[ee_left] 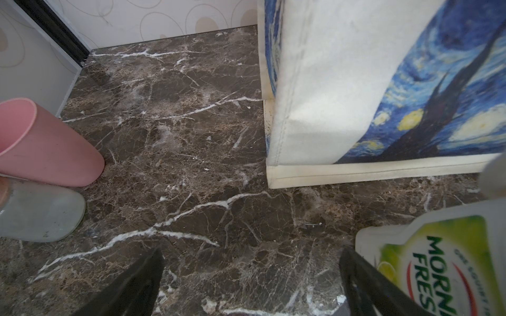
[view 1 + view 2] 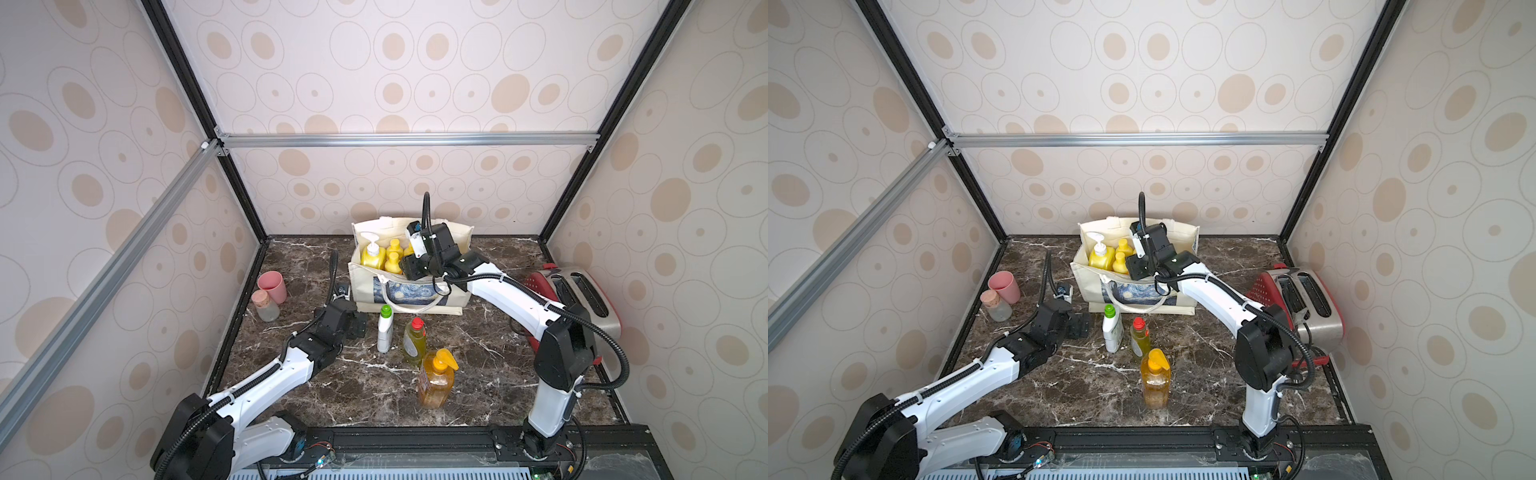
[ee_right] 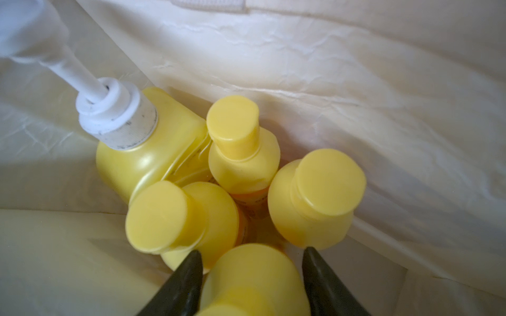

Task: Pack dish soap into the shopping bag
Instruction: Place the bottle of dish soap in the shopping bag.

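In the bag (image 2: 415, 293), under the right jaws: yellow pump bottle (image 3: 142, 164) and four small bottles (image 3: 241, 153), caps up, packed close. Right jaws part-open astride the nearest small bottle (image 3: 252, 279); gripping or just touching, cannot tell. Wide and empty, left jaws low over worktop (image 1: 191, 164); white bottle (image 1: 438, 262) just beside, cup (image 1: 46, 145) and jar (image 1: 41, 210) opposite. Beyond that white bottle, outside the bag: red-capped bottle (image 2: 414, 340), orange pump bottle (image 2: 436, 380).

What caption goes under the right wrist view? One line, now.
Right gripper straddling a fourth small bottle inside the shopping bag, beside three others and the yellow pump bottle.
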You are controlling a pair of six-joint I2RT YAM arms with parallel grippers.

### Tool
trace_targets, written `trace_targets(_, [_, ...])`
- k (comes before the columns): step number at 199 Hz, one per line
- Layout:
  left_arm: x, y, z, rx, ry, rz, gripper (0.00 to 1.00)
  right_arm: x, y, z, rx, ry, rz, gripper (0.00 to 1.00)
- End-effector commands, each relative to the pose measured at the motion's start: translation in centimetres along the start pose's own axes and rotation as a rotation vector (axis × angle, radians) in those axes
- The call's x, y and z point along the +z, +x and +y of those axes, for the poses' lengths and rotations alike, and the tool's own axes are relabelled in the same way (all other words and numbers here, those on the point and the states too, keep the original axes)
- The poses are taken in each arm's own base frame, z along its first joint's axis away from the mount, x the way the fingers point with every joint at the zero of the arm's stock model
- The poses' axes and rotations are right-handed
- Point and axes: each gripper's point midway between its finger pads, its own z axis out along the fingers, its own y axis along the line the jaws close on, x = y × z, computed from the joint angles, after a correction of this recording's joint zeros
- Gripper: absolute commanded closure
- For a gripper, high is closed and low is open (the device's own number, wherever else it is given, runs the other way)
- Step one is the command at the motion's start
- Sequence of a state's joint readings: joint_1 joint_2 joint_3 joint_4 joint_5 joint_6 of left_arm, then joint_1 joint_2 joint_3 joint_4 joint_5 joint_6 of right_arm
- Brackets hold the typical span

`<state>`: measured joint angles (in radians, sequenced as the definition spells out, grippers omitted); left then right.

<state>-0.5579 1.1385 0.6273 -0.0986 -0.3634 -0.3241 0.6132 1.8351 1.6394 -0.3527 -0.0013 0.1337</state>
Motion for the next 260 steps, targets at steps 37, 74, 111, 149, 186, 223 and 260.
trace_targets(37, [-0.6,-1.3,0.2,-0.010,0.001,-0.034,0.01,-0.2,-2.0,0.0,0.011,-0.027,-0.058,0.35])
trace_targets(74, [-0.6,-1.2,0.2,-0.010,0.001,-0.033,0.01,-2.3,-3.3,0.7,0.016,-0.067,-0.089,0.35])
trace_targets(111, [-0.6,-1.3,0.1,-0.010,0.003,-0.033,0.01,-7.2,-5.0,1.2,0.003,-0.086,-0.137,0.34])
trace_targets(149, [-0.7,-1.4,0.2,-0.006,0.001,-0.034,0.01,-11.8,-5.8,0.9,-0.015,-0.069,-0.167,0.34])
trace_targets(186, [-2.5,-2.5,1.0,-0.041,0.003,-0.078,0.01,-14.0,-5.5,-1.5,-0.010,0.029,-0.174,0.35])
trace_targets(223, [-8.3,-9.6,0.5,-0.167,0.145,-0.285,0.01,-12.5,-3.6,-4.1,0.058,-0.002,-0.025,0.38])
trace_targets(260, [-14.2,-20.5,2.1,-0.209,0.108,-0.503,0.01,-10.7,-2.2,-2.3,0.047,-0.104,0.131,0.36])
